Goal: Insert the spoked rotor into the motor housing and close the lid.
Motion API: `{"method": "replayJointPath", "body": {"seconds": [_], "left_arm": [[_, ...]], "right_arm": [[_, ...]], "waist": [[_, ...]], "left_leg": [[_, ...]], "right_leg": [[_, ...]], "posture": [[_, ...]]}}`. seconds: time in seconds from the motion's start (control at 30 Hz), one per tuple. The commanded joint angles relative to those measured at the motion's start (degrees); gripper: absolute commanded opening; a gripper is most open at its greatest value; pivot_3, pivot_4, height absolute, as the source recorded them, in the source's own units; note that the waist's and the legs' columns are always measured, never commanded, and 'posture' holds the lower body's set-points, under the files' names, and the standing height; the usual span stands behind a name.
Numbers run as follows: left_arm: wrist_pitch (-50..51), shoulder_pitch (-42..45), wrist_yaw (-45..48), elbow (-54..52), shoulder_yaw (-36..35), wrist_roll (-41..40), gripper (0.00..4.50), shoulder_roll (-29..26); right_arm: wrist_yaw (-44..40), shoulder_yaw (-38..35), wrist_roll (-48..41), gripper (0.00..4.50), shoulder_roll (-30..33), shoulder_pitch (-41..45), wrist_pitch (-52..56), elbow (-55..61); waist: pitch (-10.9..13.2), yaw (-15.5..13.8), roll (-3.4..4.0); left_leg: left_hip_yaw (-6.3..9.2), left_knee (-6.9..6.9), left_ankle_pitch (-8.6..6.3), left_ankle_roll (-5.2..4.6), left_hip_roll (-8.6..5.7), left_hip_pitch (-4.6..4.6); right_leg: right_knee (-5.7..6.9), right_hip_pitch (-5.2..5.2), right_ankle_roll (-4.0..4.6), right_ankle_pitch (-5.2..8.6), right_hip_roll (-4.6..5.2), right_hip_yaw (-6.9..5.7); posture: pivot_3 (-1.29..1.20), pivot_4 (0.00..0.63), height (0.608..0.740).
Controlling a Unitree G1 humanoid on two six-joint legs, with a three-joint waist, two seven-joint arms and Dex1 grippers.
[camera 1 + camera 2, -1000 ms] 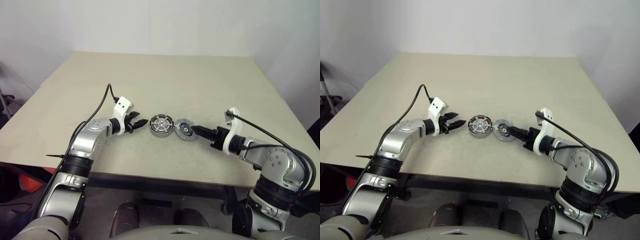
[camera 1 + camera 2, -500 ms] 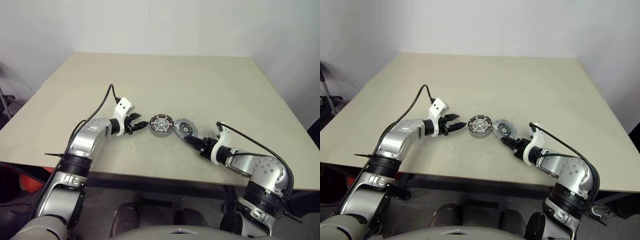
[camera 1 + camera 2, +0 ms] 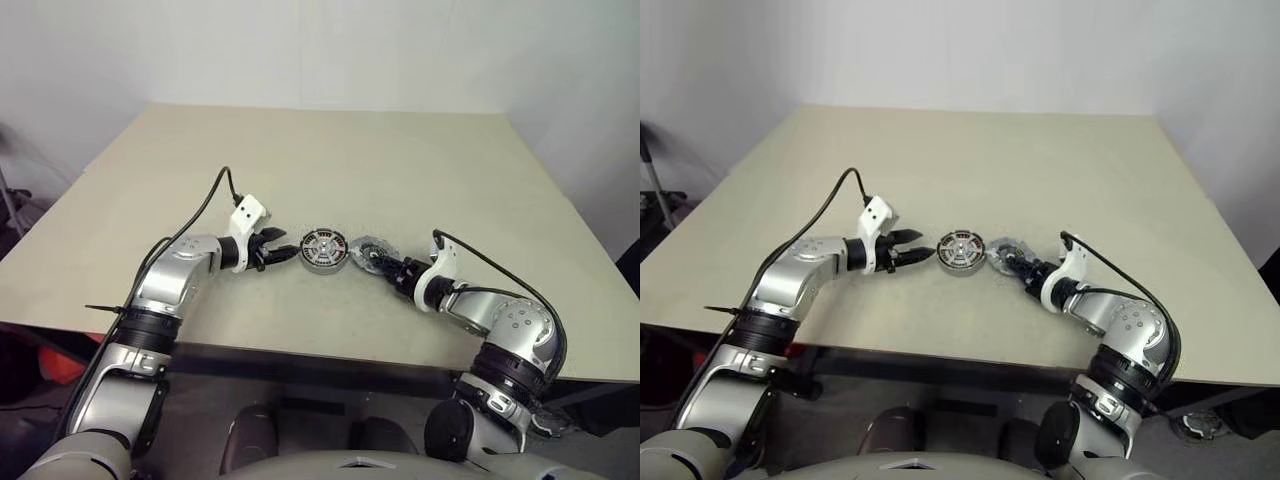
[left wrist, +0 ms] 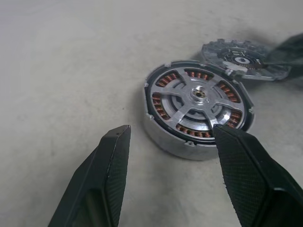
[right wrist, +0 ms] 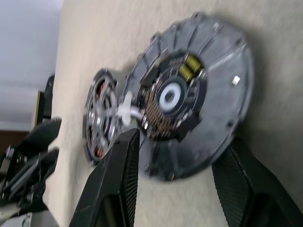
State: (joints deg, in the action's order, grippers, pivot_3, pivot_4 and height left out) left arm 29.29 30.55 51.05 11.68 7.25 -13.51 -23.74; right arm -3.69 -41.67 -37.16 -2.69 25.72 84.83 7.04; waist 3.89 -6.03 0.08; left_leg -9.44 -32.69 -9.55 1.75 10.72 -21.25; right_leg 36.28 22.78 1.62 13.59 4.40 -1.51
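Mid-table [image 3: 330, 160]: one motor housing [image 3: 324, 249], spoked rotor [image 4: 198, 100] seated inside; one lid [image 3: 372, 250] just beside it. Left gripper [image 3: 283, 253] open, empty, near housing. Right gripper [image 3: 383, 266] open, fingers either side of the lid.

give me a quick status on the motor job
Both claws open: left claw facing motor housing, spoked rotor already seated. Right claw straddling lid on table. Nothing in the way.
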Motion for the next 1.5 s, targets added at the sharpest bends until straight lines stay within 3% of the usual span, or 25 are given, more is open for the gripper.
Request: {"method": "replayJointPath", "body": {"seconds": [0.03,0.43,0.53,0.7,1.27,1.5], "left_arm": [[-0.63,0.79,0.60,-2.09,0.20,0.04,2.95,-0.75],[-0.91,0.05,-0.12,-1.99,0.69,1.07,2.95,-0.73],[-1.07,0.08,-0.42,-1.68,0.43,1.21,2.95,-0.83],[-1.56,0.46,-1.01,-0.59,-0.05,1.44,2.95,-0.95],[-3.37,0.18,-2.42,0.97,0.32,2.46,2.95,-0.33],[-4.23,1.07,-3.68,2.89,-0.53,2.80,2.95,-0.33]], "right_arm": [[2.22,-1.55,0.74,2.26,1.20,2.28,-4.92,-2.18],[2.23,-1.01,-3.96,2.26,3.12,3.99,-6.06,-5.03],[2.64,-1.28,-5.23,2.80,2.89,4.47,-3.88,-4.22],[4.45,-2.61,-7.07,4.47,1.76,5.85,-1.11,-3.99],[6.82,-6.81,-11.64,4.47,-1.88,15.10,6.89,1.50],[11.39,-3.12,-15.31,4.47,-6.10,17.30,7.67,4.98]], "waist": [[0.00,-0.02,0.00],[0.00,-0.15,0.00],[0.00,-0.14,0.00],[0.00,0.19,0.00],[0.00,0.41,0.01],[0.00,0.09,0.02]], "left_leg": [[0.00,0.00,0.01,0.01,0.00,0.00],[-0.01,0.01,0.03,0.04,0.00,0.00],[-0.01,0.02,0.03,0.04,0.00,0.00],[-0.01,0.03,0.03,0.04,0.02,0.01],[-0.03,0.15,0.04,0.07,0.05,0.00],[-0.03,0.23,0.05,0.08,0.01,-0.02]], "right_leg": [[0.00,0.00,-0.01,0.01,0.00,0.00],[0.00,-0.02,0.19,-0.11,0.00,-0.01],[0.00,-0.01,0.20,-0.12,0.00,-0.01],[0.00,0.00,0.20,-0.11,-0.01,-0.01],[-0.01,0.10,0.22,-0.12,-0.05,-0.01],[-0.09,0.10,0.24,-0.14,-0.05,-0.01]], "posture": [[0.00,0.000,0.740],[0.00,0.000,0.740],[0.00,0.000,0.740],[0.00,0.000,0.740],[0.00,0.000,0.740],[0.00,0.000,0.740]]}}
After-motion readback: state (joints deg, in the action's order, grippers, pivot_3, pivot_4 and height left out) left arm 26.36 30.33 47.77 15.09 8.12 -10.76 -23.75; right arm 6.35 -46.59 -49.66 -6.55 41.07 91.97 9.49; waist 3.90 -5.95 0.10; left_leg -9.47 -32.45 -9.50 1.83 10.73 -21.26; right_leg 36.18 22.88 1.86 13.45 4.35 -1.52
